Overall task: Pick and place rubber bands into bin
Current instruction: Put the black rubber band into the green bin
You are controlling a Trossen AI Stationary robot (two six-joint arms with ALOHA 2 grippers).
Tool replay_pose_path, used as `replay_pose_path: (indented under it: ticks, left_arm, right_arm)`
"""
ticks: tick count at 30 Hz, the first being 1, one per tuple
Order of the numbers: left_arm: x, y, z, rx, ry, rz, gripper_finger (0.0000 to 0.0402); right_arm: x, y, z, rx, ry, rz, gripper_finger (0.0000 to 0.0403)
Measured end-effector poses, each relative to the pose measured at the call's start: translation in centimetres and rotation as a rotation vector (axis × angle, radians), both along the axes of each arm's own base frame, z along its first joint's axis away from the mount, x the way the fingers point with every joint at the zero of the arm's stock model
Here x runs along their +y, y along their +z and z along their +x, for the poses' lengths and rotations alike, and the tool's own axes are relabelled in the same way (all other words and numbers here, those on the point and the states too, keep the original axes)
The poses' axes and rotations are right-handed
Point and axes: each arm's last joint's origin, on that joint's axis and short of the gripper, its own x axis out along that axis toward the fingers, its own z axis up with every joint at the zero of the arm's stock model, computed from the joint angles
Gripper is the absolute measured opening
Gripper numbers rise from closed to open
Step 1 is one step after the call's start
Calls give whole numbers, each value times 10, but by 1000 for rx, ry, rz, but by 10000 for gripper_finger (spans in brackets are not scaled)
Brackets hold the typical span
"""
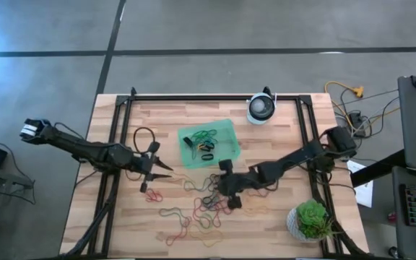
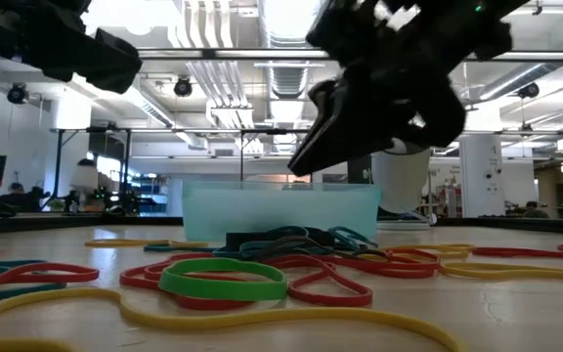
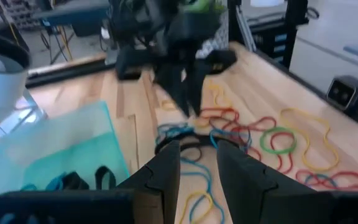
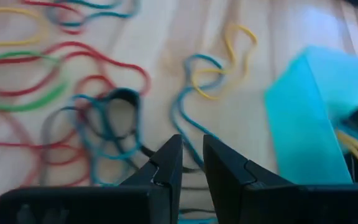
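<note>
Rubber bands (image 1: 201, 206) lie strewn on the table in front of the bin (image 1: 208, 143), a few already inside. The right gripper (image 4: 190, 163) is nearer: a tangle of blue and black bands (image 4: 107, 127) sits just ahead of its narrowly parted, empty jaws. The left gripper (image 3: 197, 165), jaws slightly parted, hangs beside the bin.

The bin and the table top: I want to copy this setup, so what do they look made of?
The bin: probably thin plastic, translucent green, since bands inside show through its wall. The table top: seemingly wood, pale and matt, with plank seams and visible grain.
</note>
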Motion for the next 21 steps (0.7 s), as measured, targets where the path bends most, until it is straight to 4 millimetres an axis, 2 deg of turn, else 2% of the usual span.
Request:
replay_pose_path:
  ticks: [5,15,21]
  left_arm:
    - [-1,2,-2,-11,-6,-3,91]
    - [-3,2,-1,-24,-20,-6,91]
    - [-4,3,-1,-31,-29,-8,91]
  right_arm:
    - [-12,-2,3,47,-83,38,59]
    - [-14,-6,0,92,-189,79,59]
    - [-3,-17,3,134,-65,25,59]
